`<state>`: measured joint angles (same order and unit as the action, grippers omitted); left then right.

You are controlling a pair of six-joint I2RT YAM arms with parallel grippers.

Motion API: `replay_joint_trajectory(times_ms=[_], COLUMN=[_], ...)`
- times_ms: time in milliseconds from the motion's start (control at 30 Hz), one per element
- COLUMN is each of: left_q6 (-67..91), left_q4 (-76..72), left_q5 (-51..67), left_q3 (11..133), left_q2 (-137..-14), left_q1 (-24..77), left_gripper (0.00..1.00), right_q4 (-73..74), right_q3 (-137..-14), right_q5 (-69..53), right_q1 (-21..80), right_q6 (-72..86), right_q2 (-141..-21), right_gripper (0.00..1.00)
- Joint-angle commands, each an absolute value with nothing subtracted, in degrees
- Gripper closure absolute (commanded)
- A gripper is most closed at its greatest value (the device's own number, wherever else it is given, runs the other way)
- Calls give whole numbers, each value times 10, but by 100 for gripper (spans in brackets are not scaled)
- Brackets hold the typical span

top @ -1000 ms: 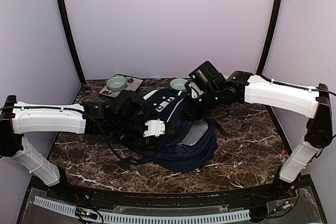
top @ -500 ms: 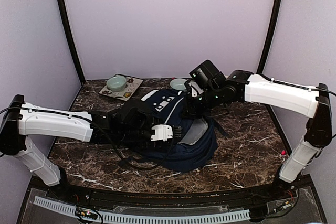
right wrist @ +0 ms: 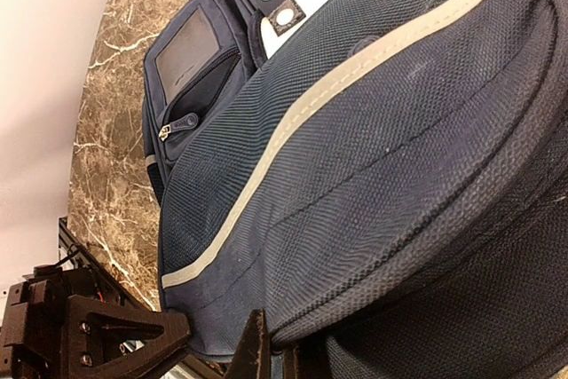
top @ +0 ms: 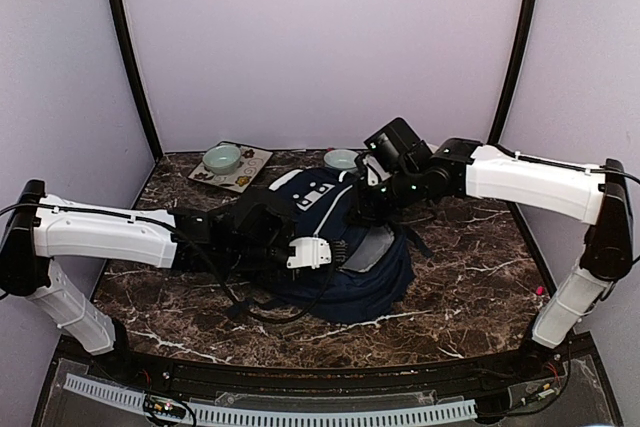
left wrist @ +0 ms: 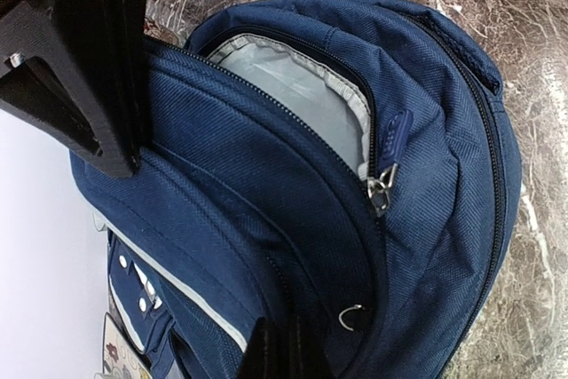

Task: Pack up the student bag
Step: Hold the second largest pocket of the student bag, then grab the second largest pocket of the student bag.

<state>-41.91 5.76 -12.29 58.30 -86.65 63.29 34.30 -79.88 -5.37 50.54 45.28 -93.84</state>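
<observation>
At the centre of the brown marble table (top: 470,277): student bag (top: 370,282), a large navy blue fabric backpack with thin white stripes, slumped flat, white patch toward the rear wall, grey-lined front pocket unzipped and gaping. Left gripper (top: 330,248), black fingers on a white body, pinched tight, apparently on a fold of navy fabric just beside the pocket mouth. In the left wrist view, fingertips meeting at the cloth near a small metal D-ring (left wrist: 351,317). Right gripper (top: 372,199) clamped on the bag's raised upper rim, holding that side off the table.

Compared with a second before: left jaws no longer spread, left arm only slightly shifted; right arm and bag almost unmoved. Judged meaning: two sides of the bag secured, ready for pulling the opening wide; nothing visibly packed yet.

Behind the bag: pale green ceramic bowl (top: 222,158) on a flat patterned tray (top: 255,172) to the left, and a second pale bowl (top: 341,160) close behind the top.
</observation>
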Motion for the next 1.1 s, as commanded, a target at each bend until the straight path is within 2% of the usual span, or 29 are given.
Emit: replay_joint_trajectory(times_ms=[0, 333, 400, 567, 667, 867, 1067], left_q6=[-398, -344, -336, -326, -316, -310, -306], left_q4=[53, 91, 93, 108, 104, 105, 117], left_q5=[-164, -163, -168, -175, -177, -168, -157], left_q3=[629, 665, 662, 666, 667, 673, 686], left_q2=[-863, -839, -835, -835, -829, -829, -844], left_q1=[626, 626, 626, 626, 626, 626, 626], left_gripper=[100, 100, 100, 100, 100, 100, 100], right_q4=[304, 309, 317, 334, 346, 329, 229], right_q3=[-780, -758, -756, -754, -753, -725, -603], right_q5=[-62, -72, -66, -46, -35, -41, 13], right_q1=[503, 501, 501, 500, 500, 502, 556], right_q6=[437, 413, 402, 379, 367, 337, 266], right_q2=[-897, -891, -889, -881, -874, -828, -712], right_gripper=[100, 98, 91, 58, 50, 47, 46])
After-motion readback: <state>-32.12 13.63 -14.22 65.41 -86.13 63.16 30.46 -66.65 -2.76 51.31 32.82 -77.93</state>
